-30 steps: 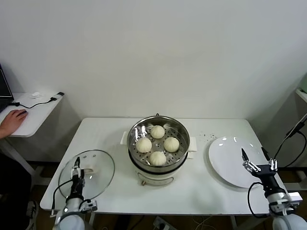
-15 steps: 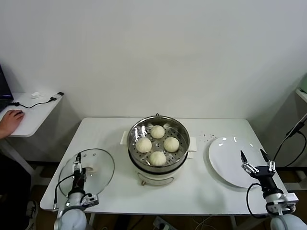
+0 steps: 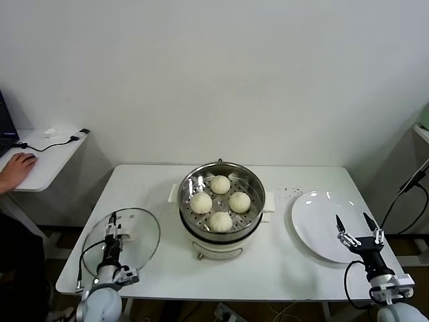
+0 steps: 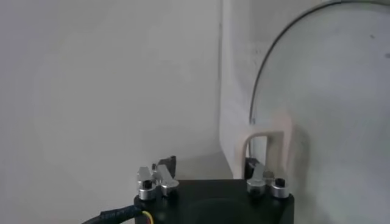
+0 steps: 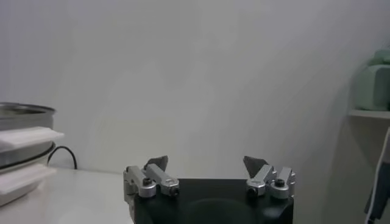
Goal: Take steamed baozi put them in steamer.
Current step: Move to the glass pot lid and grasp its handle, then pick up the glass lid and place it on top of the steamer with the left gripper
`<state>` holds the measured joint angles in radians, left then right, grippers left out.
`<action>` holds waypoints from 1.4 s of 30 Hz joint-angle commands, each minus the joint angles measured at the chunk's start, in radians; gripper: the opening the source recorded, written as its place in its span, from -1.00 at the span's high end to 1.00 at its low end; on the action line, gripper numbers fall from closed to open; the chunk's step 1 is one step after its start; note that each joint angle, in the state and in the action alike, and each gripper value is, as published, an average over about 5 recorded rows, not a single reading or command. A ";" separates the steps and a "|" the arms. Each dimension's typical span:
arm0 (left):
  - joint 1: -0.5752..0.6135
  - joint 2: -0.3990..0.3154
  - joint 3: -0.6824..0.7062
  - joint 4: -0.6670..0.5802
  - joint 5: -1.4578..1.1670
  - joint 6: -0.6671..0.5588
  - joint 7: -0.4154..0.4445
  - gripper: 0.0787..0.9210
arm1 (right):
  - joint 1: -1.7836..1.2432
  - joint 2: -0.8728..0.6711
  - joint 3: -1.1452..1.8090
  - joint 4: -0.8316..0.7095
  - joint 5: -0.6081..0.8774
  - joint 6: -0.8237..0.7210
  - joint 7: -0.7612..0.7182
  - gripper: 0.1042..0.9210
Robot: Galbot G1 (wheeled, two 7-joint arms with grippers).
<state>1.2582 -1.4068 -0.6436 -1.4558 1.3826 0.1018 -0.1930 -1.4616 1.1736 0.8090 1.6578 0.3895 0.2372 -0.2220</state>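
Far left, off your table, a person's hand (image 3: 18,165) rests on a small side desk (image 3: 50,157) beside a black cable (image 3: 52,143).

On to your own white table (image 3: 154,184): your left gripper (image 3: 110,228) sits low at the near-left corner, over the round glass lid (image 3: 137,231) lying flat there. In the head view its fingers look close together and edge-on, but the left wrist view shows them well apart, so that hand is open. In that wrist view the lid's pale handle (image 4: 266,143) stands just past the fingers and the lid's rim (image 4: 268,58) curves away beyond it.

Centre of the table is the steamer (image 3: 221,204), a shiny steel pot on a white base with side handles. All four steamed baozi (image 3: 220,201) are inside it, spread in a diamond on the perforated tray, apart from one another.

Right of that, the flat white plate (image 3: 315,218) lies bare near the table's right edge. Your right gripper (image 3: 359,231) hovers over the plate's near-right rim, fingers spread wide, holding nothing; the right wrist view shows its two fingertips (image 5: 157,163) well apart, with the steamer's edge (image 5: 24,131) off to one side.
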 commanded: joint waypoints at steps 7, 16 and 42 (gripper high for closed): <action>-0.008 0.005 -0.008 0.024 -0.018 -0.047 0.008 0.09 | 0.011 0.007 0.005 -0.028 -0.018 0.011 -0.005 -0.76; 0.037 0.032 -0.012 -0.096 -0.051 -0.050 0.010 0.70 | 0.023 0.003 0.010 -0.040 -0.018 0.016 -0.005 -0.76; 0.182 0.362 0.188 -0.767 -0.137 0.378 0.206 0.83 | 0.182 -0.062 -0.056 -0.183 -0.059 0.013 0.003 -0.76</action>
<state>1.4578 -1.2135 -0.6343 -1.9935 1.2369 0.2067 -0.0832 -1.3476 1.1258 0.7897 1.5340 0.3483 0.2517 -0.2214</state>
